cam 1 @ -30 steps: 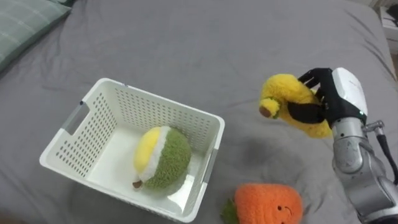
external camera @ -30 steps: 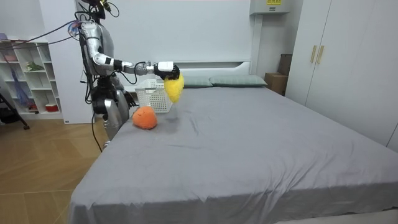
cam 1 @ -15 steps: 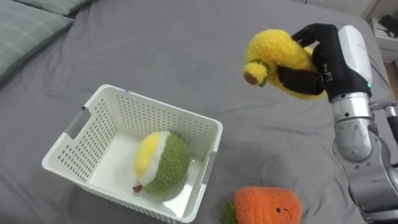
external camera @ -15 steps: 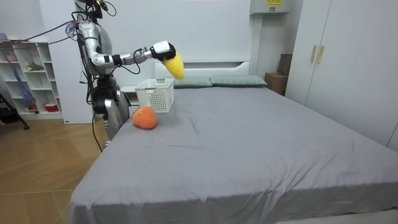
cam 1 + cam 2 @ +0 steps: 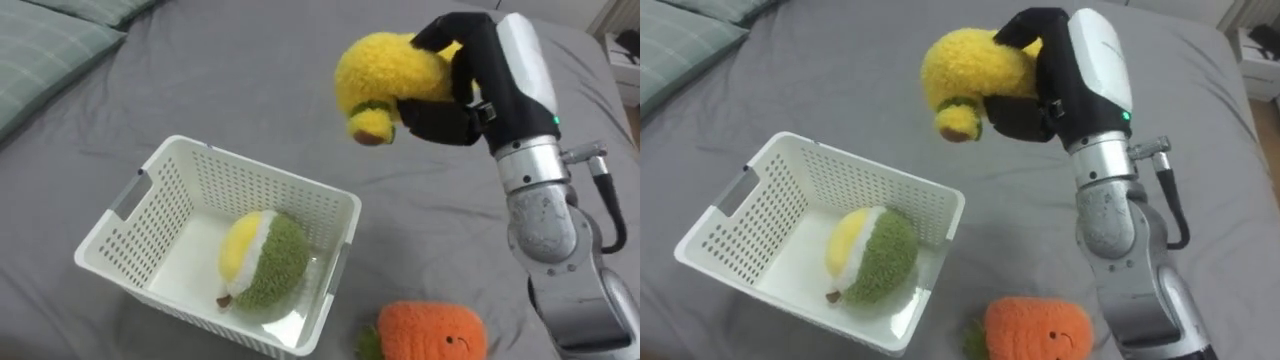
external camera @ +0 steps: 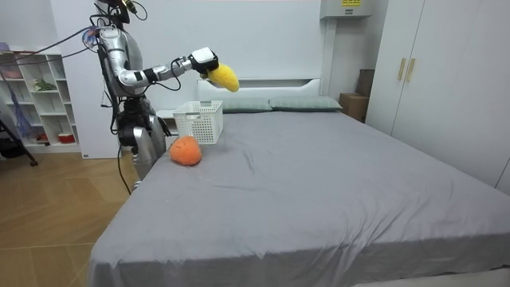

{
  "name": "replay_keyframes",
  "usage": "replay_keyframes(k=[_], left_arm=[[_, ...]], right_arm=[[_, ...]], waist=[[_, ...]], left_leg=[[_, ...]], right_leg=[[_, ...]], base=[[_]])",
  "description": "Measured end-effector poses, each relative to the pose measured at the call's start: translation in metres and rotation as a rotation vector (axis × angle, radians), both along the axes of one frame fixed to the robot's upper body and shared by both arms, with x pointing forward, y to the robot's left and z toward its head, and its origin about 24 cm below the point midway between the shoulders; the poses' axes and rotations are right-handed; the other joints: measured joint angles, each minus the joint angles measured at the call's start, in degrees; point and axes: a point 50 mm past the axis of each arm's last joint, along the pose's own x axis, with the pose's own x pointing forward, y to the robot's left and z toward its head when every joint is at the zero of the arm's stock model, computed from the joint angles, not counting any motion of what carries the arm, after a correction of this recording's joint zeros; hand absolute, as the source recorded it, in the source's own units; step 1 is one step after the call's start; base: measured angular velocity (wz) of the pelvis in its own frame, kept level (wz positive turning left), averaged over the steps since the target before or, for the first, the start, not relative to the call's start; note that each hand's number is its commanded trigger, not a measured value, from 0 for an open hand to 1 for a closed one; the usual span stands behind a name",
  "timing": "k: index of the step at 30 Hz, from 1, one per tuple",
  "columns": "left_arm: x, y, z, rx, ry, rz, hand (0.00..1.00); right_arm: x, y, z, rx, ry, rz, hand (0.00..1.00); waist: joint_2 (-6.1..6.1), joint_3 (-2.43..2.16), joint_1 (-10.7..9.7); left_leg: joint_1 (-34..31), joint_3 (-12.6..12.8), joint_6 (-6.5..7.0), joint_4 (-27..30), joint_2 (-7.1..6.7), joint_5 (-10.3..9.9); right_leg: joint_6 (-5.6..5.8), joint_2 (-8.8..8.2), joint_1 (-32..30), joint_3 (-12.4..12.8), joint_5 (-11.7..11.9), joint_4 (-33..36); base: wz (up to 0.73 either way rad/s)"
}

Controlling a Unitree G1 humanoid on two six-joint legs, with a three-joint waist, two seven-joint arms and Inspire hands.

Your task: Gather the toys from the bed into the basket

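Largest first: grey bed [image 5: 250, 60], with wide open sheet on the far and right sides of the white basket [image 5: 255, 172], so plenty of room for a miss. In the room view, standing at the bed's far left corner, arm stretched out high above the basket.

Inside the basket, 1 green-and-yellow plush [image 5: 262, 262] against the near right wall, taking up a good share of the floor. On the sheet just near and right of the basket, 1 orange plush [image 5: 430, 333], not yet collected.

Up in the air, 1 yellow plush [image 5: 385, 75], clamped in the right hand [image 5: 495, 75], dark fingers curled round it from the right. Hard to tell whether directly over the basket or beyond its far right corner; looks closer to the corner.

Likely troubles:
- Letting go here and striking the rim or falling past it, then rolling away across the sheet.
- Landing on the plush inside and bouncing out over the low wall.
- Knocking the light basket askew on the soft bedding.
- Fur catching on the fingers and spoiling the drop.

Safer to carry further left and lower before opening.
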Motion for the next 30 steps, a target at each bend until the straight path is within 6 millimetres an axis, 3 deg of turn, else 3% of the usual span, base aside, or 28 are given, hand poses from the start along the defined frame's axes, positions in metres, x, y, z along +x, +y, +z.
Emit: replay_keyframes(k=[9,14,20,28,29,30], left_arm=[[0.002,-0.003,-0.001,-0.009,0.007,-0.034,0.00],[0.003,-0.004,-0.001,-0.009,0.019,-0.053,0.00],[0.005,-0.007,-0.002,-0.011,0.038,-0.063,0.00],[0.013,-0.011,-0.002,-0.015,0.028,-0.101,0.00],[0.014,-0.012,-0.002,-0.017,0.026,-0.102,0.00],[0.014,-0.013,-0.002,-0.019,0.025,-0.102,0.00]], right_arm=[[-0.008,0.038,-0.017,-0.021,0.131,0.165,1.00],[-0.013,0.056,-0.028,-0.049,0.242,0.262,1.00],[-0.019,0.079,-0.039,-0.037,0.331,0.358,1.00],[-0.029,0.099,-0.055,-0.090,0.446,0.467,1.00],[-0.028,0.099,-0.055,-0.103,0.445,0.467,0.89],[-0.027,0.099,-0.056,-0.106,0.448,0.465,0.52]], waist=[[-0.22,-0.05,2.72],[-1.39,0.24,4.96],[-1.33,0.44,7.17],[-1.04,0.66,7.66],[-1.03,0.68,7.64],[-1.01,0.70,7.63]], left_leg=[[-0.08,-0.32,0.00,-0.09,-0.02,0.01],[-0.12,-0.72,0.00,-0.04,-0.05,0.00],[-0.12,-1.07,0.09,0.01,-0.18,-0.07],[-1.80,-1.95,0.07,0.09,-0.44,-0.08],[-2.10,-1.95,0.05,0.10,-0.46,-0.04],[-2.12,-1.94,0.04,0.11,-0.47,-0.01]], right_leg=[[0.00,-0.04,0.11,-1.07,0.00,-0.07],[0.00,-0.03,0.26,-0.95,0.00,-0.10],[0.00,-0.03,0.36,-0.96,0.00,-0.12],[-0.01,-0.05,-0.59,-1.12,0.00,-0.90],[-0.01,-0.05,-0.91,-1.12,0.01,-0.92],[-0.01,-0.05,-0.93,-1.11,0.01,-0.95]], base=[[0.02],[0.04],[0.02],[0.05],[0.00],[0.00]])
